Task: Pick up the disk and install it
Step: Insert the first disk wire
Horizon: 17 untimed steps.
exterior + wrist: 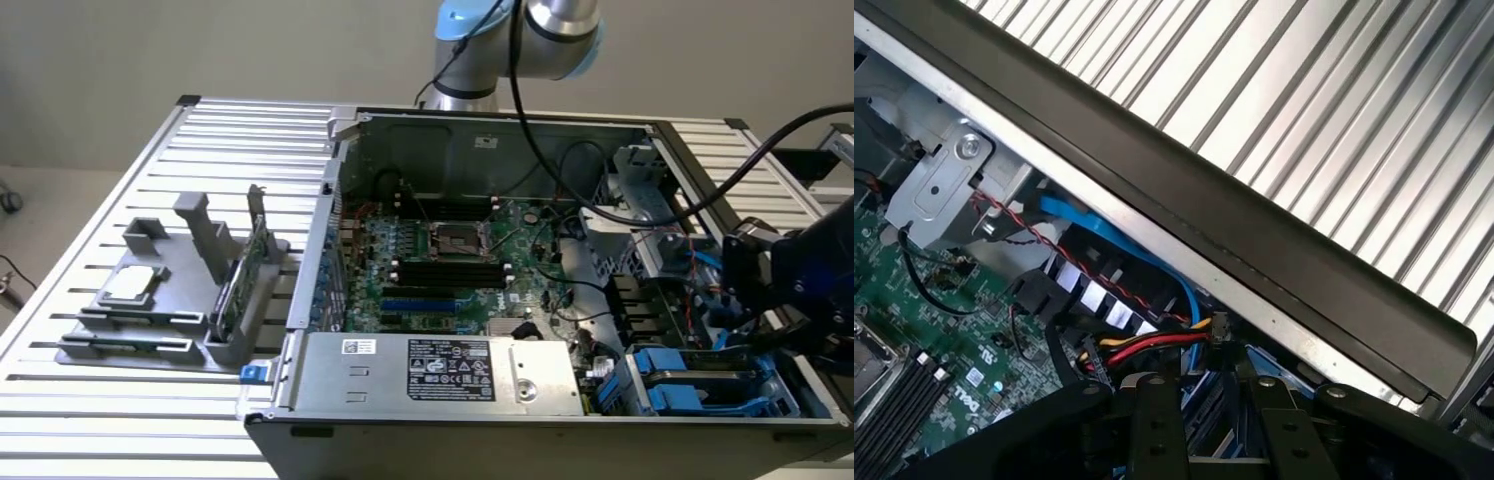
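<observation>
gripper (1206, 436) at open computer case (441, 150) edge, disk (697, 380) near

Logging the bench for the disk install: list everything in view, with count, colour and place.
table: one, silver, slatted, under everything
computer case: one, grey, open, on the table
motherboard: one, green, on the case floor
power supply: one, silver, labelled, case's near side
disk: one, grey with blue rails, case's near corner, exterior view's right
wires: several, red, yellow, black, inside the case
holder: one, grey, table, exterior view's left
chip: one, silver, lying on the holder
circuit card: one, green, on edge in the holder
arm: one, grey with blue caps, behind the case
jaws: one pair, black, over that same corner
</observation>
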Available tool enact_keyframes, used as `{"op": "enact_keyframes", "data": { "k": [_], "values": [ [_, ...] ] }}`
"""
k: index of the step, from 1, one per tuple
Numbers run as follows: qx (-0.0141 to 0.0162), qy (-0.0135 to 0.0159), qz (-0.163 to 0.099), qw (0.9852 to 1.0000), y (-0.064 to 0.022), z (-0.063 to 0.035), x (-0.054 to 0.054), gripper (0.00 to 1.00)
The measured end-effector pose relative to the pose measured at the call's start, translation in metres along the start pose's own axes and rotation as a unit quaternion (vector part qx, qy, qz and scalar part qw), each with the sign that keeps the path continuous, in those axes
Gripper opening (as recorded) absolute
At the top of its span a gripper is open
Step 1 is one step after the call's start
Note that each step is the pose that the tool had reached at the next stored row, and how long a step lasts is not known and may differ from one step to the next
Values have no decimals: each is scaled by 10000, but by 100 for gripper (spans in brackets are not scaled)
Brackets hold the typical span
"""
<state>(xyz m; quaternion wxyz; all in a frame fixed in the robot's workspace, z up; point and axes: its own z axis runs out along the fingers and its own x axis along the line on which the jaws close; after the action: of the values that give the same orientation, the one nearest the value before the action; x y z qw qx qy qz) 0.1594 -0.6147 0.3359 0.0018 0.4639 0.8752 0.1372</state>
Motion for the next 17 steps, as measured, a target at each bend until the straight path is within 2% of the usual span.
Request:
{"op": "enact_keyframes", "data": {
  "k": [2,5,7,11,17],
  "values": [
    [32,28,11,10000,3,-2,-21,31],
    [101,86,35,9999,-4,-11,-53,31],
    [130,118,46,9998,-3,-19,-73,31],
    [131,149,54,9998,34,-15,-114,31],
    [138,192,65,9997,36,-11,-117,31]
  ]
}}
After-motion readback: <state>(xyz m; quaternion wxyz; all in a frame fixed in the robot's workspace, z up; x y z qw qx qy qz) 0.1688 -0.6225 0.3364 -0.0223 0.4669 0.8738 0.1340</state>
